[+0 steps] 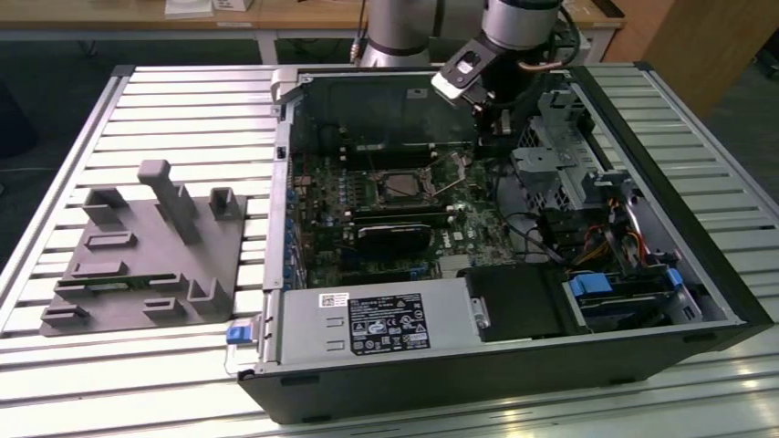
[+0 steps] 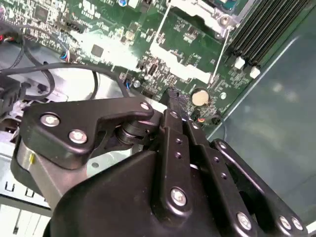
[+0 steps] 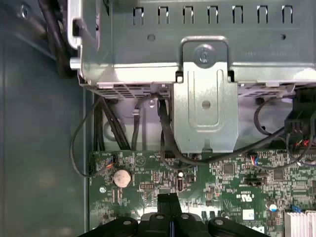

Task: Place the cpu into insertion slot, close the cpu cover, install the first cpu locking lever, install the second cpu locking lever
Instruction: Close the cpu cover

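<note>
My gripper (image 1: 494,128) hangs inside the open computer case, above the motherboard and toward the exterior view's right of the CPU socket (image 1: 396,185). Its black fingers (image 2: 173,98) are pressed together with nothing between them, in both wrist views; the tips (image 3: 168,201) hover over the board near a coin battery (image 3: 122,177). The cpu cover (image 2: 200,12), a silvery frame, stands open beside the socket. A thin wire locking lever (image 2: 220,52) runs from the socket's corner across the board. I cannot make out the cpu itself.
A metal drive cage (image 3: 202,98) with black cables stands just beyond the fingertips. Black memory sticks (image 2: 261,34) sit beside the socket. A grey parts fixture (image 1: 146,255) rests on the slatted table at the exterior view's left. The power supply (image 1: 378,324) fills the case's near edge.
</note>
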Controlling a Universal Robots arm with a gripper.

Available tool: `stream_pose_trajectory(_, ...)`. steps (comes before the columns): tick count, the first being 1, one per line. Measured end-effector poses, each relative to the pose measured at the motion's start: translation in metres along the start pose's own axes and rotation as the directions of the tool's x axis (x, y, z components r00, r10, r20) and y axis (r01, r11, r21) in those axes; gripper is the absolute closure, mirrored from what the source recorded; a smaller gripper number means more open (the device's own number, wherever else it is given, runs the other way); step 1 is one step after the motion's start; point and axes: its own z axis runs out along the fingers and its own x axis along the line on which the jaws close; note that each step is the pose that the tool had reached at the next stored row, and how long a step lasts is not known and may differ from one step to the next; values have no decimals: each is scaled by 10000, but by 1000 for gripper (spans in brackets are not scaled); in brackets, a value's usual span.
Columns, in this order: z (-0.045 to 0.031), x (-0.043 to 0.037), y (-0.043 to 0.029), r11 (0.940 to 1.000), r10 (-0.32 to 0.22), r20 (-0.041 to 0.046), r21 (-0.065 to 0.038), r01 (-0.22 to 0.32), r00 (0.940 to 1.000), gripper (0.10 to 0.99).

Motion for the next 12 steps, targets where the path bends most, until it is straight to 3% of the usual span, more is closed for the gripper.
stream_pose_trajectory(5, -223, 4, 4, 10000, -1, -3, -5, 1, 10000, 980)
stream_pose_trajectory(12, -243, 5, 5, 10000, -1, -7, -5, 1, 10000, 980)
